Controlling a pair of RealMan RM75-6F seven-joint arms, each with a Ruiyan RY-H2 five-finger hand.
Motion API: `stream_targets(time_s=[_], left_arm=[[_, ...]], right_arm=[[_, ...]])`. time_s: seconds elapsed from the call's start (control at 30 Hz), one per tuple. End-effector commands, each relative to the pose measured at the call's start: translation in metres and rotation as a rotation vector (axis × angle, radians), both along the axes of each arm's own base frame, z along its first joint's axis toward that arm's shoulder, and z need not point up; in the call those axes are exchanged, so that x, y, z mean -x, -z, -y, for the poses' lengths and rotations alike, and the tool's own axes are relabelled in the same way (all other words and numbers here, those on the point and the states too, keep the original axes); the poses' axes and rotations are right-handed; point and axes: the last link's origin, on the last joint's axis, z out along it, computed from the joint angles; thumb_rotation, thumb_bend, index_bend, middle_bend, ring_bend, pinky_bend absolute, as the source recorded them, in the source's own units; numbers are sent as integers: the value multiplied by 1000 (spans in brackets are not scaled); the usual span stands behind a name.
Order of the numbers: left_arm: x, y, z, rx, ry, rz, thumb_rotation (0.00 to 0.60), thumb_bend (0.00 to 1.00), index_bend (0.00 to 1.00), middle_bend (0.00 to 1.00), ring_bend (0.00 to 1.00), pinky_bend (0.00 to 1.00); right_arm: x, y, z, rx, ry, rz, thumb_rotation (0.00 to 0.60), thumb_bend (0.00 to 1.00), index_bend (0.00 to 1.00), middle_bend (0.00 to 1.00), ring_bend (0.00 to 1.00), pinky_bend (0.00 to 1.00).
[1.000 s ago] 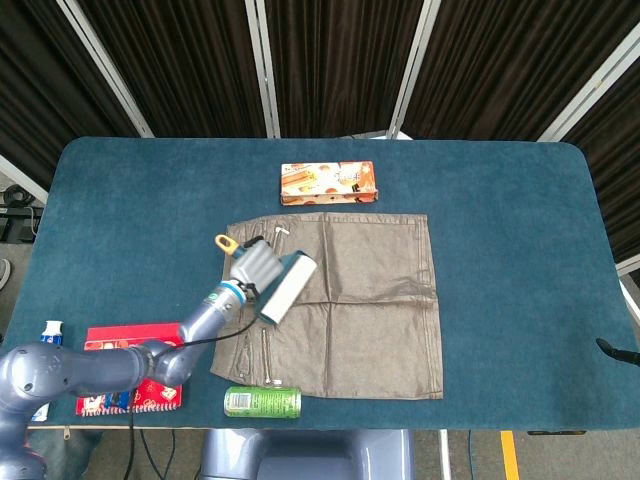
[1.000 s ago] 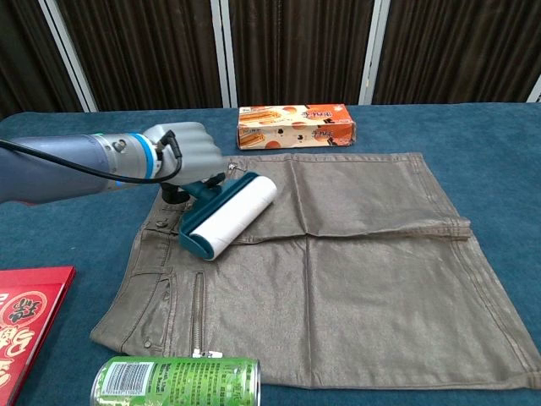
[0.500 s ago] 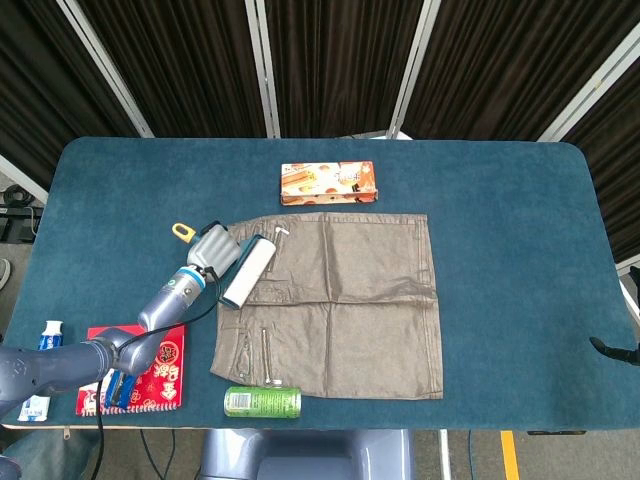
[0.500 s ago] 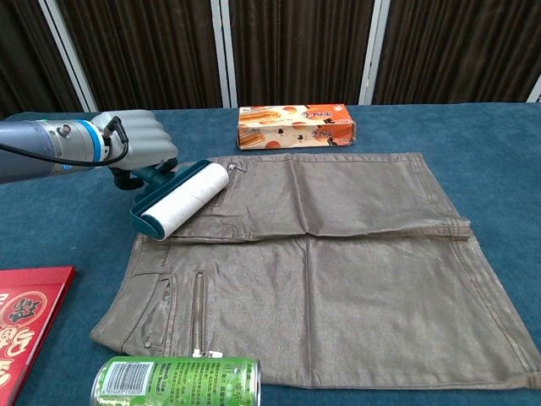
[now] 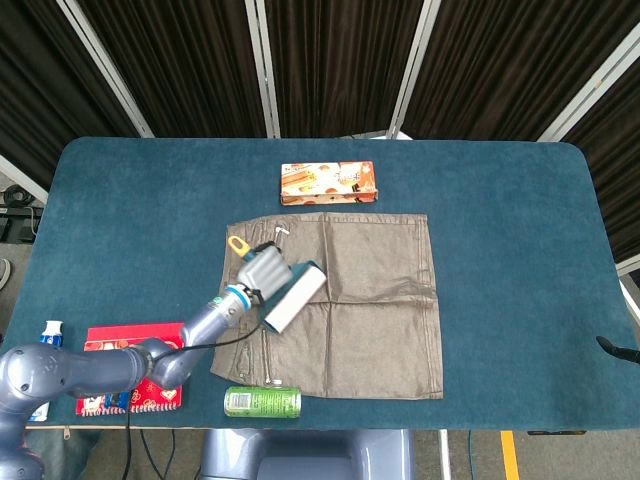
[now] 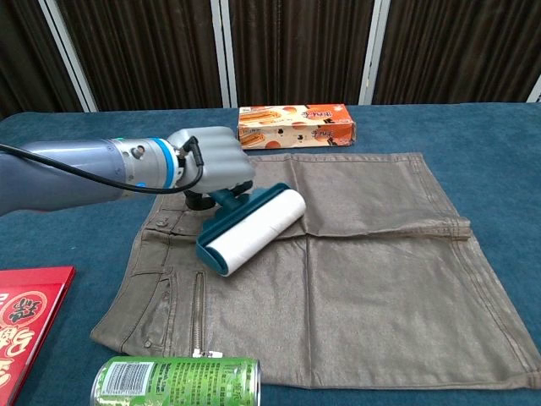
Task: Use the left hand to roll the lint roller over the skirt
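Observation:
A grey-brown skirt (image 5: 355,300) (image 6: 355,262) lies flat on the blue table. My left hand (image 5: 262,268) (image 6: 215,165) grips the teal handle of the lint roller (image 5: 294,297) (image 6: 252,230). The white roll rests on the skirt's left part, near the waistband, lying diagonally. The handle's yellow end (image 5: 237,243) sticks out behind the hand in the head view. Only a dark tip of my right hand (image 5: 618,351) shows at the right edge of the head view, its fingers hidden.
An orange snack box (image 5: 329,182) (image 6: 295,123) lies beyond the skirt. A green can (image 5: 262,401) (image 6: 177,381) lies on its side at the skirt's near edge. A red booklet (image 5: 135,380) (image 6: 21,317) and a small tube (image 5: 48,335) sit near the left front.
The left hand swept the roller left to the skirt's waistband edge half a second ago, then back right onto the skirt, further in than one second ago.

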Motion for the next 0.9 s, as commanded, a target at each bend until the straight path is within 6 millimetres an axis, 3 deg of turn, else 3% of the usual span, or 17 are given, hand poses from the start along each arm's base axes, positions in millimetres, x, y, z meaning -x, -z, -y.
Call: stream_targets(time_s=[0.03, 0.3, 0.43, 0.73, 0.9], left_arm=[[-27, 15, 15, 33, 47, 18, 600, 750, 545, 514, 413, 448], [-60, 36, 37, 66, 121, 19, 600, 750, 545, 514, 413, 448], [-61, 40, 39, 62, 121, 5, 600, 750, 545, 514, 413, 448], [-29, 23, 19, -1, 46, -35, 600, 751, 545, 513, 413, 448], [5, 2, 0, -50, -39, -48, 600, 750, 545, 512, 413, 448]], right_arm=[[1, -1, -1, 1, 2, 1, 600, 0, 0, 0, 0, 0], [3, -3, -2, 6, 4, 2, 600, 0, 0, 0, 0, 0], [4, -4, -2, 6, 6, 3, 600, 0, 0, 0, 0, 0], [3, -4, -3, 8, 3, 5, 600, 0, 0, 0, 0, 0], [2, -4, -3, 4, 2, 14, 600, 0, 0, 0, 0, 0]])
